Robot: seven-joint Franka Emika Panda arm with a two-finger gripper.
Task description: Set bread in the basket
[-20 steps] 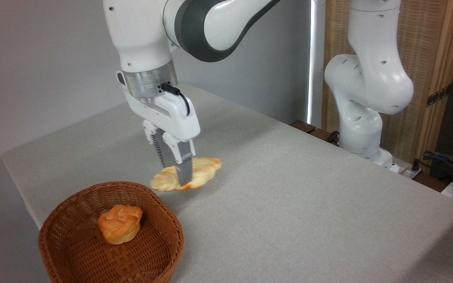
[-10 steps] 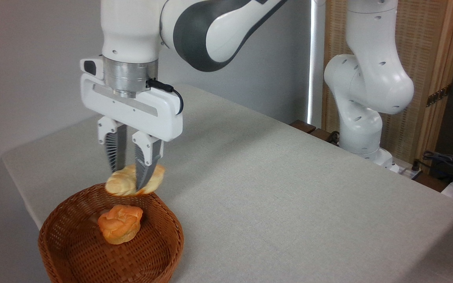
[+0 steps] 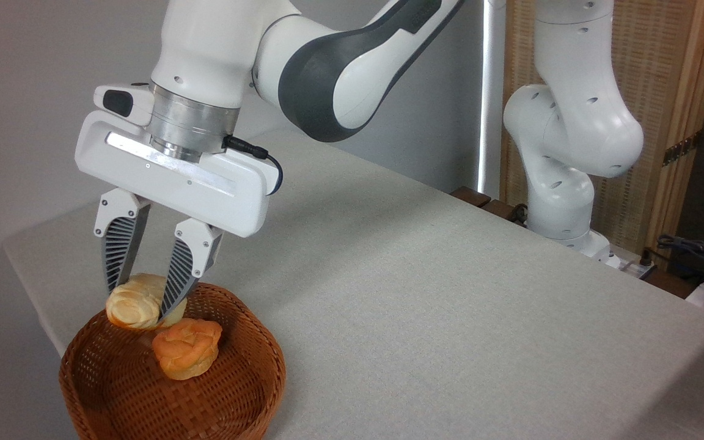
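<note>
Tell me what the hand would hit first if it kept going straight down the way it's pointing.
Probably the basket floor near its back rim: the hand, half open around the bread, points down there. The bun sits just beside; depth is unclear.

bun (image 3: 186,347) mid-basket (image 3: 248,391) — bare weave around it, table (image 3: 450,293) right open

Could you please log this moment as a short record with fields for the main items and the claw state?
bread: pale braided loaf, held in the claw over the basket's far rim
claw: half open around the bread, fingers pointing down
basket: brown wicker, near the table's front left corner
bun: orange-brown, sitting inside the basket
table: grey cloth surface
</note>
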